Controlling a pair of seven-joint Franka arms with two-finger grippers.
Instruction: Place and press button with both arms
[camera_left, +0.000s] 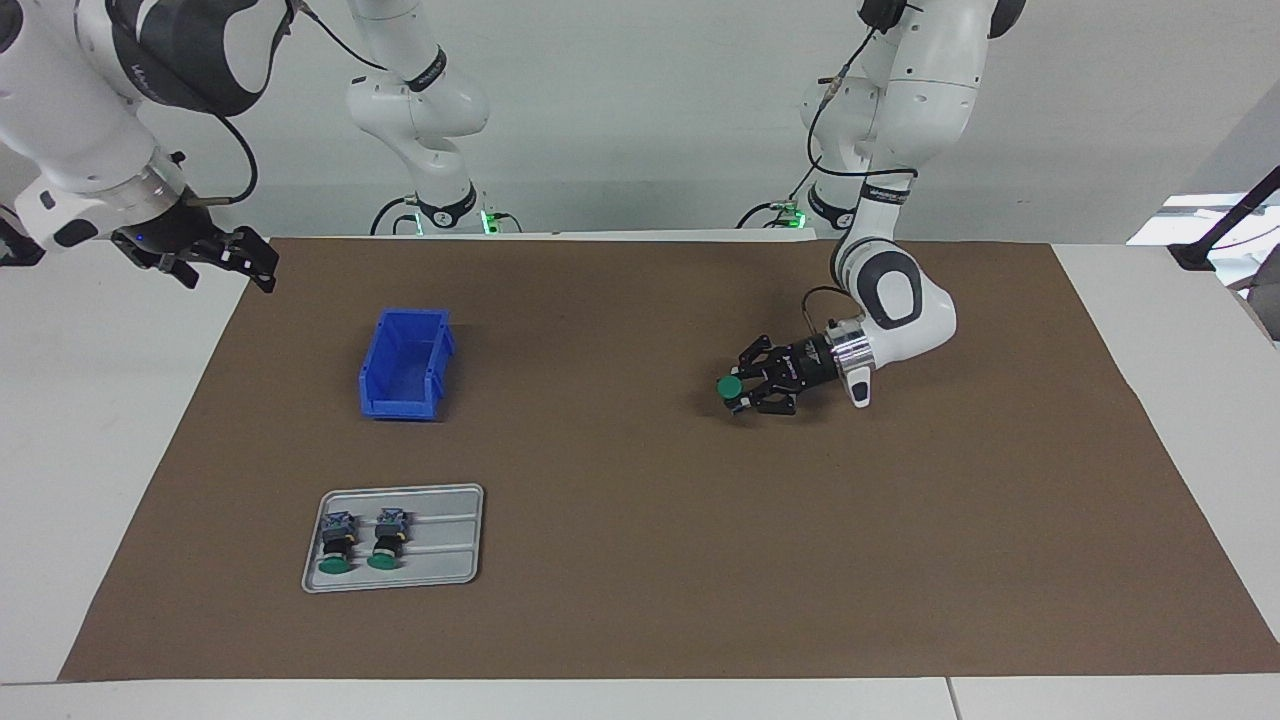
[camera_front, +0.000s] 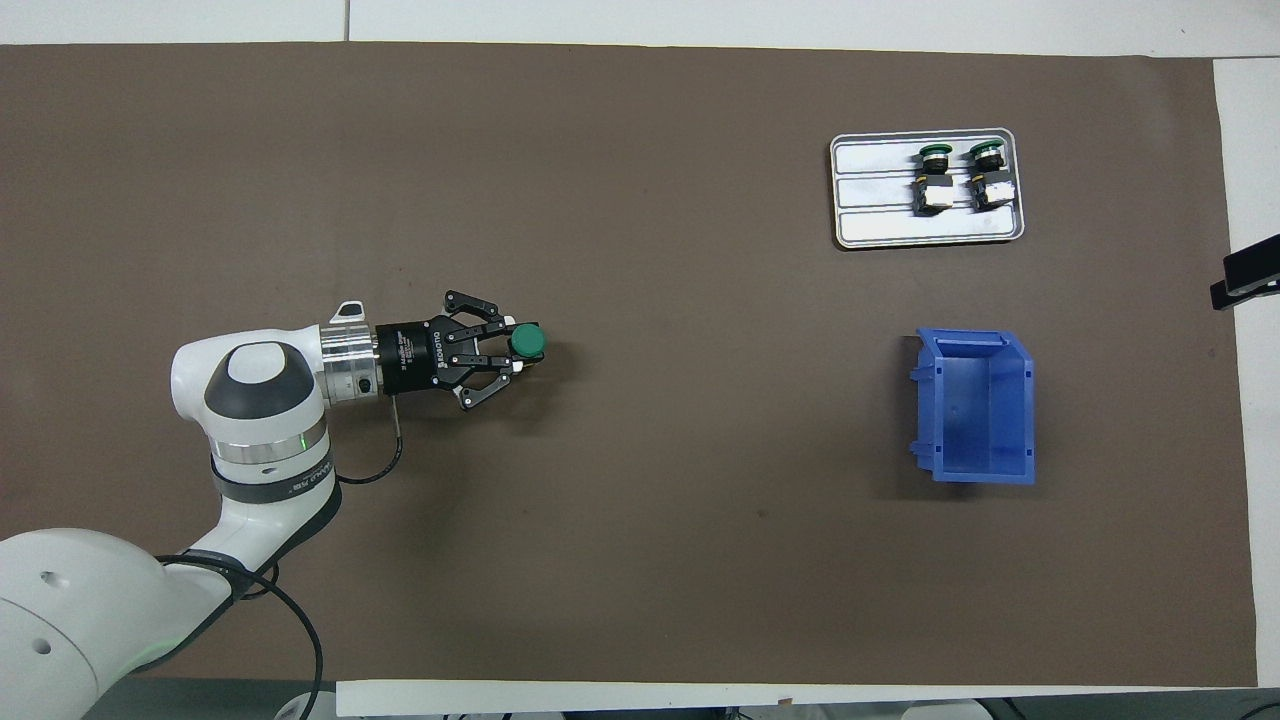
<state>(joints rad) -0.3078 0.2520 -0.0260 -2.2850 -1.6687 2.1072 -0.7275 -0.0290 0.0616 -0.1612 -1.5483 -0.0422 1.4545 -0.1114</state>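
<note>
My left gripper (camera_left: 738, 392) (camera_front: 515, 347) lies level and low over the brown mat, toward the left arm's end of the table. It is shut on a button (camera_left: 730, 386) (camera_front: 527, 342), whose green cap points up. Whether the button touches the mat I cannot tell. Two more buttons (camera_left: 336, 545) (camera_front: 935, 175) lie side by side on a grey tray (camera_left: 450, 560) (camera_front: 880, 225). My right gripper (camera_left: 250, 262) hangs open and empty, raised over the mat's edge at the right arm's end; it waits, and only its tip shows in the overhead view.
An open blue bin (camera_left: 405, 365) (camera_front: 975, 405) stands on the mat, nearer to the robots than the tray. The brown mat (camera_left: 640, 560) covers most of the white table.
</note>
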